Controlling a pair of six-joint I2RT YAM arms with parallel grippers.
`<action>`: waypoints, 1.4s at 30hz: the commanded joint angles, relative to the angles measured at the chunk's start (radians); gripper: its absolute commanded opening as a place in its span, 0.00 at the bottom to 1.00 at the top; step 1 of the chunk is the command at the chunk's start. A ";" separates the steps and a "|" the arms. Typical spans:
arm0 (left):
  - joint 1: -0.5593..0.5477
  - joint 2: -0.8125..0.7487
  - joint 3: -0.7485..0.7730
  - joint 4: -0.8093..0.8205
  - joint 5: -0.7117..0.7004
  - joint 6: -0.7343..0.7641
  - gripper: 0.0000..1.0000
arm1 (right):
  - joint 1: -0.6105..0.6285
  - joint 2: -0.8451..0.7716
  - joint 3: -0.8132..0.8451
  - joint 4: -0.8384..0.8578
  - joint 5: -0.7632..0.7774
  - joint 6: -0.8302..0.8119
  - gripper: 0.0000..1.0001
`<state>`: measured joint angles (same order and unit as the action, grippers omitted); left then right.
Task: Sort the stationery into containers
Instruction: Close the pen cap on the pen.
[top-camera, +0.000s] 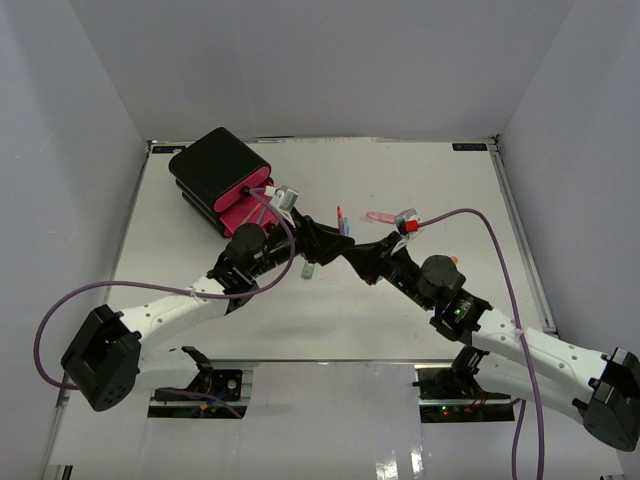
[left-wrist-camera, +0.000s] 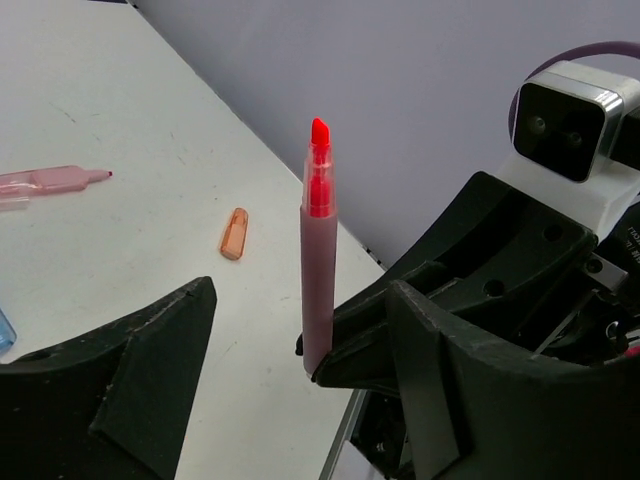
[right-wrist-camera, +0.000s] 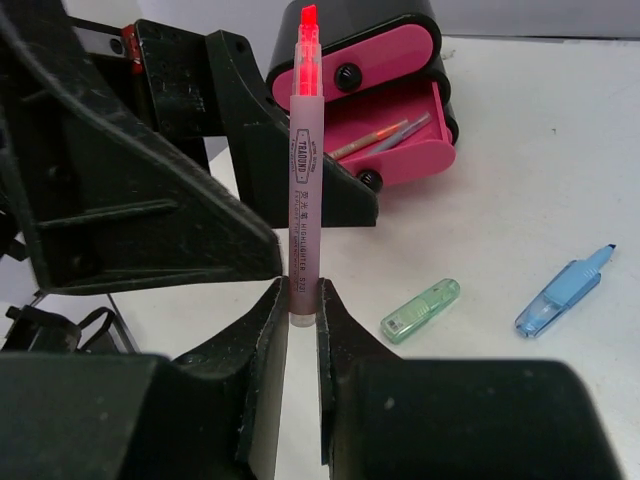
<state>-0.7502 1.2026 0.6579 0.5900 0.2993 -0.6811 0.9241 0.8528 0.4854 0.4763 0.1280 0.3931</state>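
Note:
A pink highlighter (right-wrist-camera: 303, 200) with its red tip bare stands upright, and my right gripper (right-wrist-camera: 303, 300) is shut on its lower end. My left gripper (left-wrist-camera: 300, 300) is open, its fingers (left-wrist-camera: 150, 360) standing on either side of the highlighter (left-wrist-camera: 320, 270) without touching it. Both grippers meet mid-table in the top view, left (top-camera: 318, 238) and right (top-camera: 347, 247). The containers, pink-fronted drawers in a black box (top-camera: 215, 170), sit at the far left. One drawer (right-wrist-camera: 405, 160) is pulled out with thin pens inside.
A green cap (right-wrist-camera: 420, 310) and a blue highlighter (right-wrist-camera: 562, 293) lie on the table near the grippers. An orange cap (left-wrist-camera: 233, 233) and a pink pen (left-wrist-camera: 50, 181) lie farther off. The white walls enclose the table on three sides.

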 joint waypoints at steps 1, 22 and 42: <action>-0.024 0.017 0.034 0.097 -0.040 -0.018 0.79 | 0.005 -0.021 -0.016 0.091 -0.022 0.012 0.08; -0.064 0.064 0.040 0.185 0.007 -0.011 0.03 | 0.005 -0.043 -0.060 0.111 -0.002 0.041 0.15; 0.205 -0.052 0.322 -0.651 -0.106 0.434 0.00 | -0.188 0.040 0.143 -0.462 0.220 -0.095 0.74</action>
<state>-0.5907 1.1915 0.9234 0.1688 0.2173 -0.3721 0.8043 0.8322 0.5354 0.1177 0.3370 0.3374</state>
